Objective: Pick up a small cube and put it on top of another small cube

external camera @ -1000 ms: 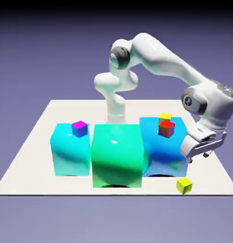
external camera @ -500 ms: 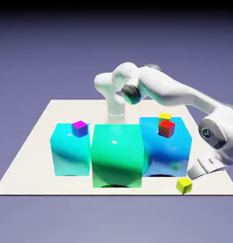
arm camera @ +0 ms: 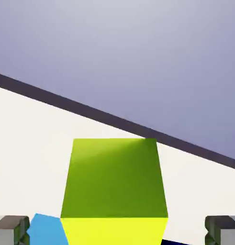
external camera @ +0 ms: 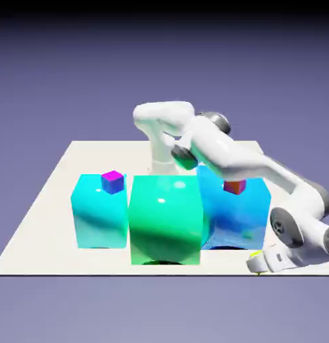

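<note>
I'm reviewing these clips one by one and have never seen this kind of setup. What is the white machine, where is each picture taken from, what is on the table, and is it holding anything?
The white machine is a simulated robot arm, and its gripper ends in two fingers. One picture comes from a fixed camera outside the robot. The other comes from a camera on the hand, looking along the fingers.

On the pale table stand three big glossy blocks: a cyan block, a green block and a blue block. A tiny magenta-topped cube sits on the cyan one, and a tiny red cube on the blue one, partly hidden by the arm.

The hand is low at the table's near right corner in the exterior view. The hand view shows the tiny lime cube between the open fingers, clear of both grey tips. Nothing is held yet.
</note>
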Available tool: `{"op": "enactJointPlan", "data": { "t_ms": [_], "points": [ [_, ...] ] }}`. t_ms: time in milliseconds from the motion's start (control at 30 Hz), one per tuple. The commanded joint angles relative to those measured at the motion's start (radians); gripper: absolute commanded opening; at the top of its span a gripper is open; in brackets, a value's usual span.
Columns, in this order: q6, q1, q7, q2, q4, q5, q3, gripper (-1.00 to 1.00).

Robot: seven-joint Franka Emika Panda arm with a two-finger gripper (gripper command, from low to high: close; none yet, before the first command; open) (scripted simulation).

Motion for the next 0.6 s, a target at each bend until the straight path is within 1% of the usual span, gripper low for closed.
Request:
{"op": "enactJointPlan", "data": {
  "t_ms": [0, 100, 133, 167, 567],
  "points": [
    [0.021, -0.014, 0.008, -0.008, -0.036, 0.000, 0.002, 0.00],
    [0.082, -0.056, 0.031, -0.031, -0.144, -0.002, 0.009, 0.00],
    [0.082, -0.056, 0.031, -0.031, -0.144, -0.002, 0.009, -1.00],
    [0.082, -0.056, 0.031, -0.031, -0.144, -0.002, 0.009, -1.00],
    [-0.165, 0.112, -0.063, 0.062, 0.290, 0.004, -0.018, -1.00]
  ]
}}
